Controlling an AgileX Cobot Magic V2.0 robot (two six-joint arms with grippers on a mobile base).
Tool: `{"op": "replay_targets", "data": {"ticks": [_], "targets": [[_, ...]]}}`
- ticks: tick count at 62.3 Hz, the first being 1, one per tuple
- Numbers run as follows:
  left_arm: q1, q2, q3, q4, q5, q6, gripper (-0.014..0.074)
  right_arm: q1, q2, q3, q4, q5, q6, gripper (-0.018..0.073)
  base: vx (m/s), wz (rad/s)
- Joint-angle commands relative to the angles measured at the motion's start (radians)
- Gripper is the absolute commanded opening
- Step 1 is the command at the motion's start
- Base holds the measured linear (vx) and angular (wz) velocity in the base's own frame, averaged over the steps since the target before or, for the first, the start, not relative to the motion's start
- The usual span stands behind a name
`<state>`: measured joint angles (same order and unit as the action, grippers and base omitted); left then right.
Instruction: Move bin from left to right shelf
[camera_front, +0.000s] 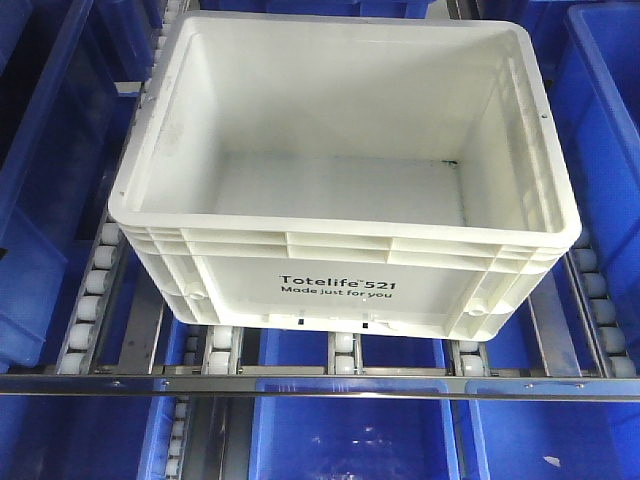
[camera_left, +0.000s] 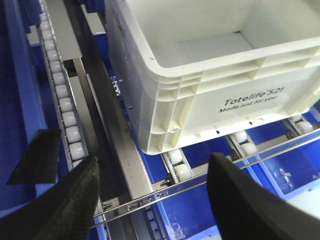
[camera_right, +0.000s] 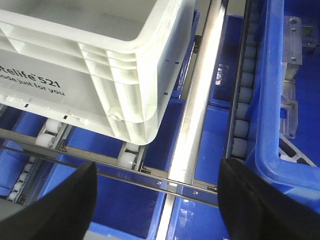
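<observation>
The big white bin (camera_front: 340, 170) sits on the roller shelf (camera_front: 85, 300), in the middle of the front picture. Both end effectors, left (camera_left: 155, 200) and right (camera_right: 157, 200), are wide open and hold nothing. Each should grab a bottom corner evenly. Which shelf this is, I cannot tell.

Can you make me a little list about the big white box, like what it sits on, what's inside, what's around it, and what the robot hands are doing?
box: white bin, with "Totelife 521" printed on its side
inside: empty
sits on: roller tracks of a shelf
around it: blue bins beside and below
front of shelf: metal rail
left gripper: open, holding nothing, near the bin's left front corner
right gripper: open, holding nothing, near the bin's right front corner
</observation>
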<state>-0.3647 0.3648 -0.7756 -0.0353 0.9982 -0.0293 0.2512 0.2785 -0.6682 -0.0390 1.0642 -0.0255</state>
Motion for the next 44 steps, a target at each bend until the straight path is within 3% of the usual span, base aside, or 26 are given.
{"op": "replay_targets", "data": {"ticks": [1, 11, 12, 14, 27, 44], "targets": [[0.001, 0.011, -0.021, 0.006, -0.058, -0.03, 0.0392, -0.002, 0.013, -0.024, -0.009, -0.058, -0.009, 0.0447, 0.0, 0.0], [0.001, 0.011, -0.021, 0.006, -0.058, -0.03, 0.0293, -0.002, 0.013, -0.024, -0.009, -0.058, -0.009, 0.0317, 0.0, 0.0], [0.001, 0.011, -0.021, 0.006, -0.059, -0.03, 0.0226, -0.002, 0.013, -0.024, -0.009, -0.058, -0.009, 0.0227, 0.0, 0.0], [0.001, 0.011, -0.021, 0.006, -0.059, -0.03, 0.0199, -0.002, 0.013, -0.024, -0.009, -0.058, -0.009, 0.0187, 0.0, 0.0], [0.001, 0.011, -0.021, 0.006, -0.059, -0.029, 0.0092, -0.002, 0.013, -0.024, -0.009, -0.058, -0.009, -0.0003, 0.0, 0.0], [0.001, 0.011, -0.021, 0.01, -0.059, 0.041, 0.0053, -0.002, 0.013, -0.024, -0.008, -0.059, -0.009, -0.0009, 0.0, 0.0]]}}
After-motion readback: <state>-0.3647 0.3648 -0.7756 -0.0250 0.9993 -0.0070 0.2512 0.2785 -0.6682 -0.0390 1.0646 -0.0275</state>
